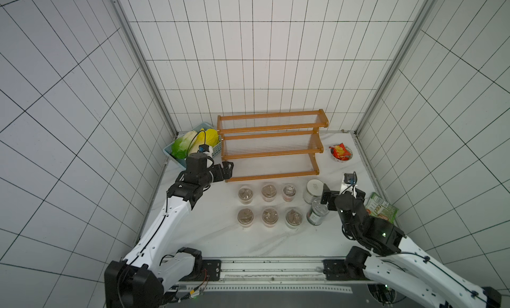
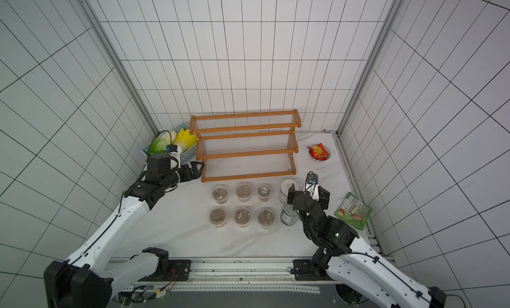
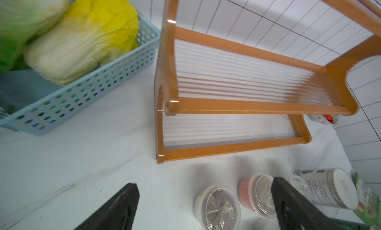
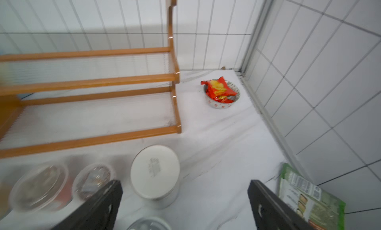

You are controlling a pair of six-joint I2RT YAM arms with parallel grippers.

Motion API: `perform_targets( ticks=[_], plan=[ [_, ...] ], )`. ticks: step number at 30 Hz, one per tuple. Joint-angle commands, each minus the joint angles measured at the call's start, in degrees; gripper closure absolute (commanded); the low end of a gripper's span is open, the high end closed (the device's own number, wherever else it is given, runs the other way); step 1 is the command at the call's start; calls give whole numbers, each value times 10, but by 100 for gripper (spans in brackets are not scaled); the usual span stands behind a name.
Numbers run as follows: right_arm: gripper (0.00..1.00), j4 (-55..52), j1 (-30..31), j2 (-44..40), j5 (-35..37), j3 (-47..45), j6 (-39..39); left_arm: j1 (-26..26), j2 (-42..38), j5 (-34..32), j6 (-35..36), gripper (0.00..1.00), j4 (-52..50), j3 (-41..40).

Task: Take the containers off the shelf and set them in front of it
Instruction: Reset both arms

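The shelf (image 1: 271, 146) (image 2: 245, 145), an orange-brown stepped rack, stands at the back with all its tiers bare. In front of it the containers stand on the table: clear lidded cups in two rows (image 1: 269, 192) (image 1: 270, 216), a white jar (image 1: 314, 189) (image 4: 154, 171) and a dark silver-topped jar (image 1: 317, 212) (image 4: 148, 223). My left gripper (image 1: 228, 171) (image 3: 204, 183) hovers open by the shelf's front left corner, holding nothing. My right gripper (image 1: 342, 195) (image 4: 185, 183) hangs open just to the right of the dark jar and the white jar, with nothing between its fingers.
A light blue basket (image 1: 179, 160) with cabbages sits left of the shelf, close behind my left wrist. A small bowl (image 1: 341, 152) with a red packet stands at the back right. A green packet (image 1: 382, 210) lies by the right wall beside my right arm.
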Motion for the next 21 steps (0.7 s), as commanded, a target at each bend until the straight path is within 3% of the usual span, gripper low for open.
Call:
perform_targets(
  ticks=[1,4,7,13,17,21],
  plan=[
    [1,32,-182,4,-187,16,-104,48,3,-20,-21,1,51,-19],
    [1,78,-326,61,-281,20,-138,77,30,-81,-21,2,86,-35],
    [1,179,-397,118,-292,-20,-139,88,71,-157,-17,2,117,-43],
    [1,386,-456,254,-284,-88,-163,88,148,-222,35,2,251,-106],
    [1,478,-519,312,-377,-118,-149,90,156,-222,79,2,364,-161],
    [1,562,-537,368,-427,-134,-157,92,196,-225,102,2,408,-169]
  ],
)
